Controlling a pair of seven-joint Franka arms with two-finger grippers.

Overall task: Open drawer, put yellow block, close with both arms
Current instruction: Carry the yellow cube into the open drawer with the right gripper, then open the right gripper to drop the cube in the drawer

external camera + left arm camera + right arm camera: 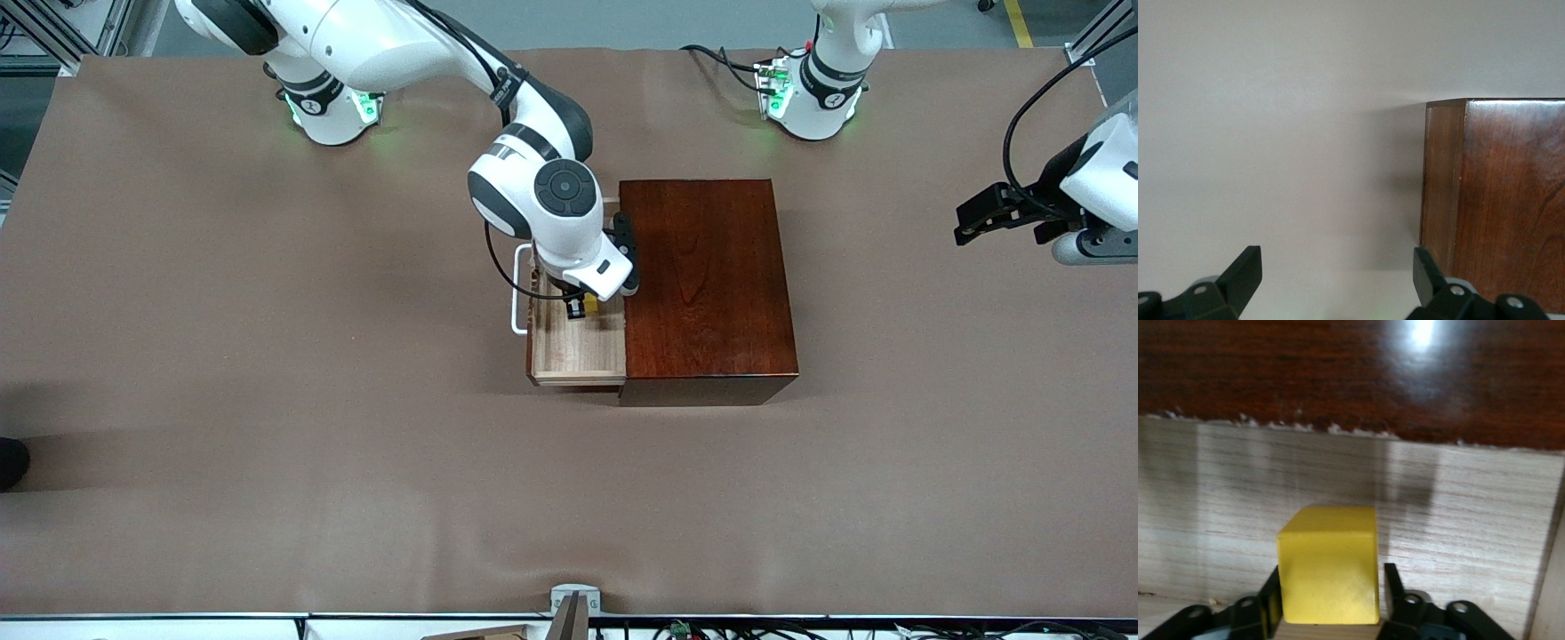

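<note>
Two grippers: right gripper (576, 307) over drawer (578, 351).

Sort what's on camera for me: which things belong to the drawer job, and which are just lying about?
Job: drawer, pulled open; yellow block inside it, between the right pincer fingers; wooden box; left pincer, open, waiting beside the box.

Lying about: the brown table cover, a black object at the left edge, cables along the bottom edge.

I count two white robot arms, the right arm (533, 191) and the left arm (1098, 182), each carrying one black two-finger gripper. One mahogany box (707, 289) sits on one brown table (267, 356), with one pale-wood drawer (578, 351) pulled out, one white handle (518, 289), and one yellow block (1329, 565).
</note>
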